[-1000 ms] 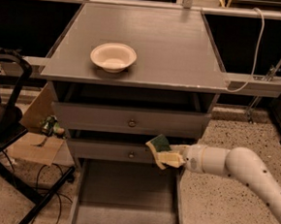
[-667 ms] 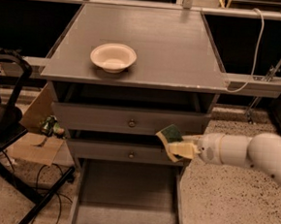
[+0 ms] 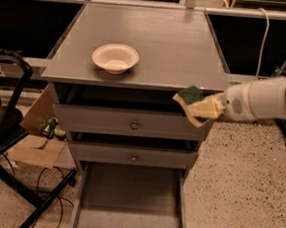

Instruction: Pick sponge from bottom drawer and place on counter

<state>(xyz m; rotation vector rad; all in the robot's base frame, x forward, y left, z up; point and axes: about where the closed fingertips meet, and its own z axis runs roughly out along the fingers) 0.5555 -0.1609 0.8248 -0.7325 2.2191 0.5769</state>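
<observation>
The sponge (image 3: 195, 104), dark green on top with a yellow foam body, is held in my gripper (image 3: 207, 109), which is shut on it. The white arm (image 3: 268, 98) reaches in from the right. The sponge hangs in the air at the cabinet's front right corner, just below the level of the counter (image 3: 163, 43) edge. The bottom drawer (image 3: 129, 199) is pulled out below, its grey floor bare.
A cream bowl (image 3: 115, 58) sits on the counter's left front part. Two upper drawers with round knobs (image 3: 134, 125) are closed. A black chair (image 3: 3, 125) and cardboard (image 3: 37, 142) stand on the floor to the left. Cables hang at the back right.
My gripper has lifted the sponge from in front of the middle drawer up to near the counter's front right edge, moving up and to the right.
</observation>
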